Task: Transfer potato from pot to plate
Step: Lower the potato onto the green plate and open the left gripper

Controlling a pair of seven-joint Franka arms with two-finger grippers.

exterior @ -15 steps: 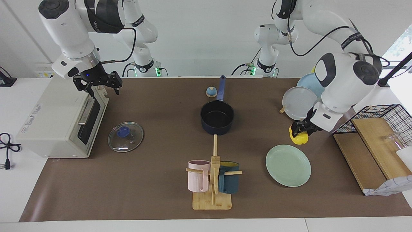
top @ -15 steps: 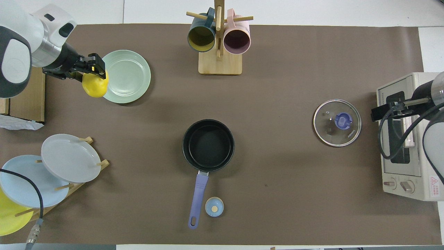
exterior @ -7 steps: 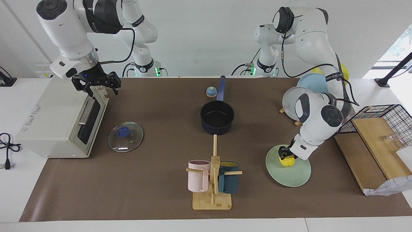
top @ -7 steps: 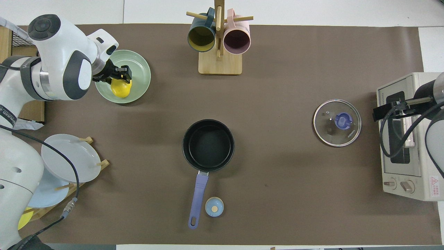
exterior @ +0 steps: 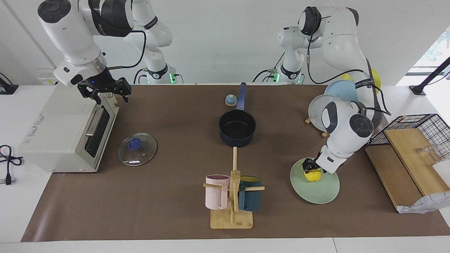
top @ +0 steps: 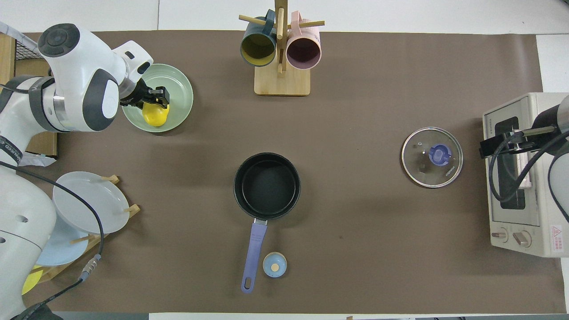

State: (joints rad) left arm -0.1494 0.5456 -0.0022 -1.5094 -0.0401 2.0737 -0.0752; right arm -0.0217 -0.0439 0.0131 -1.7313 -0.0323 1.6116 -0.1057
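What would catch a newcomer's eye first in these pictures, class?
The small bright yellow potato on the pale mint-green round plate, at the left arm's end of the table, with the left gripper on it. Then the empty dark navy saucepan mid-table, and the right gripper waiting over the white toaster oven.

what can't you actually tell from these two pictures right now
- The underside of the potato: whether it rests on the plate.
- Right gripper over the white toaster oven: the overhead view's edge cuts off the arm behind it.
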